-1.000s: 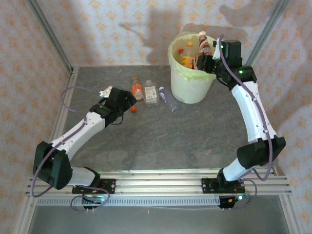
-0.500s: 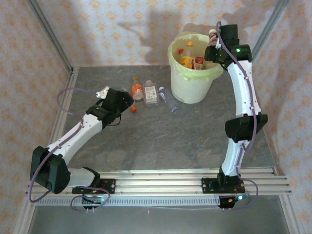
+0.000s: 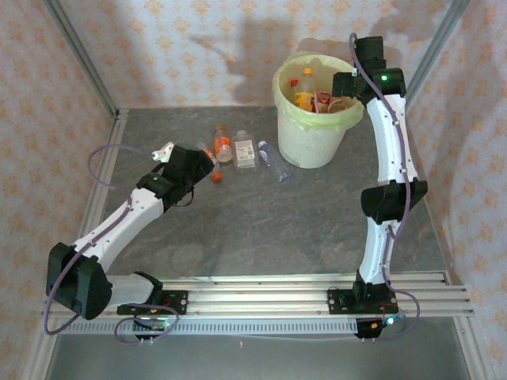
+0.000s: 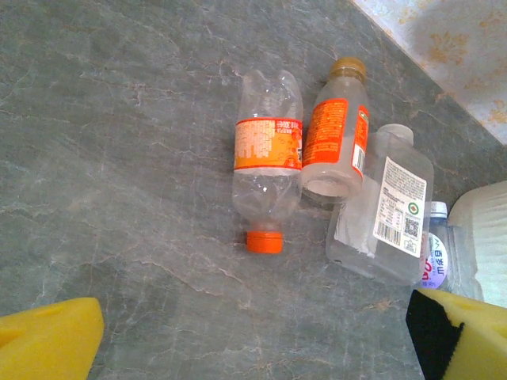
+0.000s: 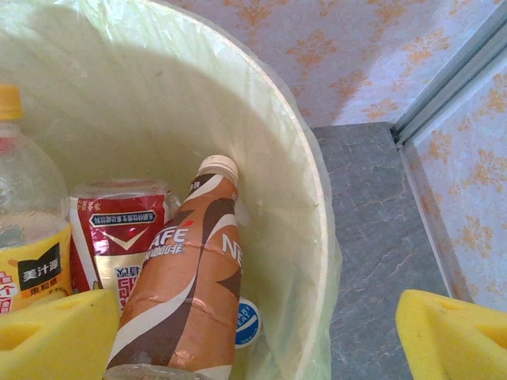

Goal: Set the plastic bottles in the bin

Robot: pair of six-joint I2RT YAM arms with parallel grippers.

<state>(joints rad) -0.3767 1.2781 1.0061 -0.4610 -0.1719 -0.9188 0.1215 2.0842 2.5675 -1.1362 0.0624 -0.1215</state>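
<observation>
Two arms (image 3: 388, 142) outstretched, right claw (image 5: 253, 340) agape over bin (image 5: 317, 198), left claw (image 4: 255, 340) above bottles (image 4: 268, 166)

The bin (image 3: 313, 142), a cream bucket lined with a pale green bag, stands at the far right of the table (image 3: 238, 229). Inside it, a brown coffee bottle (image 5: 190, 285) with a white cap leans against the wall, beside a red-labelled bottle (image 5: 119, 226) and a yellow-capped bottle (image 5: 24, 222). Left of the bin, more bottles lie on their sides, close together: an orange-capped clear bottle (image 4: 268, 170), an orange-labelled bottle (image 4: 337, 134), a square white-labelled bottle (image 4: 388, 206) and a small clear bottle (image 4: 440, 265) nearest the bin.
</observation>
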